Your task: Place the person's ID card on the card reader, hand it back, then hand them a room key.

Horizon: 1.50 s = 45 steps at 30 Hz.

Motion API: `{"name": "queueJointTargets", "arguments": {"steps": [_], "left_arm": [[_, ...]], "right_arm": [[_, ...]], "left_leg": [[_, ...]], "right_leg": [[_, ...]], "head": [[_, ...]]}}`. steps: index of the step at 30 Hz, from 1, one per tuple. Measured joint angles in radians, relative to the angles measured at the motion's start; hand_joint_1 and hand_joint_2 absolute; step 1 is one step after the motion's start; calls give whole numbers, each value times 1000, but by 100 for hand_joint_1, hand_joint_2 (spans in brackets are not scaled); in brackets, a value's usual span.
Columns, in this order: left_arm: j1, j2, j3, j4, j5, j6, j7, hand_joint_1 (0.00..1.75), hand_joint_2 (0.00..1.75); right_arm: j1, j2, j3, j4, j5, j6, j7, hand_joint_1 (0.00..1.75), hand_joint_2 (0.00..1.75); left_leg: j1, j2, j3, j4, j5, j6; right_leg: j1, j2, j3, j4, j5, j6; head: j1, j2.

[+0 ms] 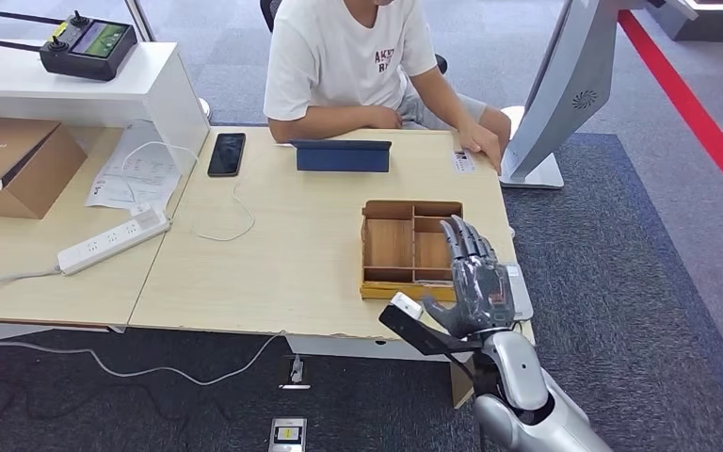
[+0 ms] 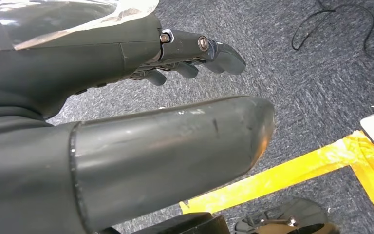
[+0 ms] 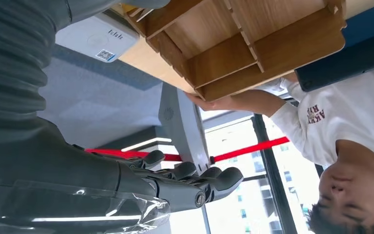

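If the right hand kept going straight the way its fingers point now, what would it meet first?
Either the wooden compartment tray or, beyond it, the person's hand or arm: the right hand hangs over the tray's near right corner, fingers pointing across it toward the person's hand. It is raised clear of the tray, but its exact height above it is unclear, so whether it would pass over can't be told.

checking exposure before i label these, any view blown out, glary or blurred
Right wrist view: the windows behind the person are blown out white, and the right hand is dark against them. Left wrist view: glare on the plastic wrap at the wrist, left hand close and soft. Head view: evenly lit, sharp.

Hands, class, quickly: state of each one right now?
Left hand: open, holding nothing, over the floor.
Right hand: open, fingers spread, holding nothing, above the wooden tray.
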Motion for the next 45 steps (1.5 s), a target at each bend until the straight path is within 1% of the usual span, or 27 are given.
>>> {"name": "queueJointTargets", "arguments": {"steps": [4,10,16,20,23,28,35,38,45], "left_arm": [[-1,-3,0,0,0,-1,7,0,0],[-1,-3,-1,0,2,-12,12,0,0],[-1,-3,-1,0,2,-16,10,0,0],[-1,-1,-1,0,4,-20,3,0,0],[-1,0,-2,0,4,-21,3,0,0],[-1,0,-7,0,3,-21,4,0,0],[-2,0,-8,0,3,-21,9,0,0],[-2,0,-9,0,2,-21,12,0,0],[-2,0,-11,0,2,-17,12,0,0]], "right_arm": [[1,30,10,52,42,-5,-2,0,175],[-2,64,28,114,49,13,-27,0,175],[-8,80,41,157,50,41,-29,0,175],[-11,85,48,181,61,36,-13,0,175],[-16,89,51,208,70,5,-4,0,175],[-33,101,54,274,73,-88,-6,0,175],[-59,115,50,355,79,-171,-13,0,175],[-75,120,48,389,82,-188,-16,0,175],[-114,133,43,469,67,-195,-44,0,175]], "left_leg": [[0,0,0,0,0,0],[0,0,0,0,0,0],[0,0,0,0,0,0],[0,0,0,0,0,0],[0,0,0,0,0,0],[0,0,0,0,0,0],[0,0,0,0,0,0],[0,0,0,0,0,0],[0,0,0,0,0,0]], "right_leg": [[0,0,0,0,0,0],[0,0,0,0,0,0],[0,0,0,0,0,0],[0,0,0,0,0,0],[0,0,0,0,0,0],[0,0,0,0,0,0],[0,0,0,0,0,0],[0,0,0,0,0,0],[0,0,0,0,0,0]], "head": [[0,0],[0,0],[0,0],[0,0],[0,0],[0,0],[0,0],[0,0],[0,0]]}}
